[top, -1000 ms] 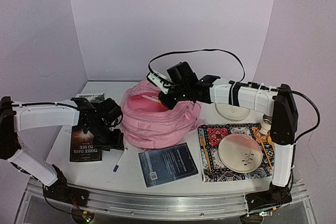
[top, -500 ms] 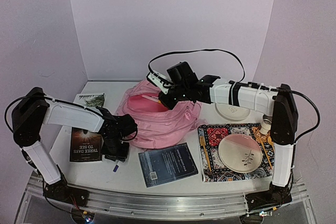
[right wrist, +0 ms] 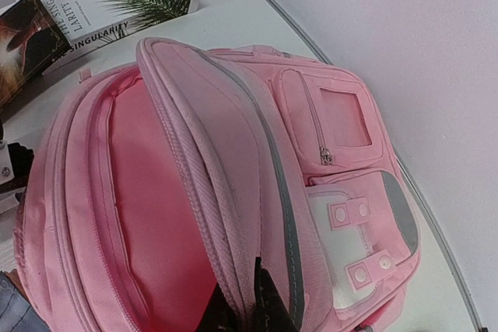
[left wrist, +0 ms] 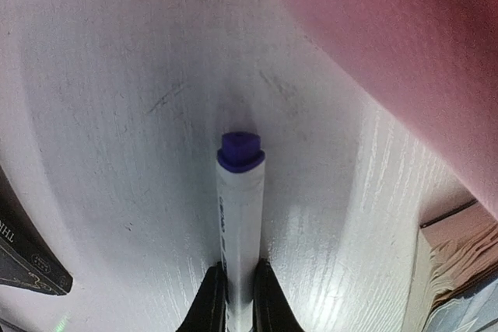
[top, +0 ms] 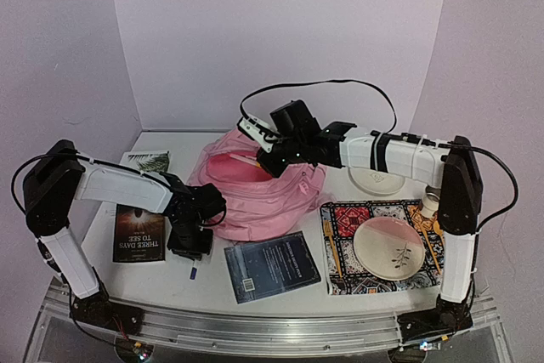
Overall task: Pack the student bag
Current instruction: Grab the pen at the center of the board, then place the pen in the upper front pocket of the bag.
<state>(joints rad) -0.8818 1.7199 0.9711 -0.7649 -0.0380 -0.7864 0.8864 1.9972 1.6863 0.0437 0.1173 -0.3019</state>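
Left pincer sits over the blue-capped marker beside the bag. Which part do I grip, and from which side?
Grip the marker across its white barrel, behind the cap, coming from straight above: it lies flat on the table with both long sides free. The left pincer straddles the barrel that way.
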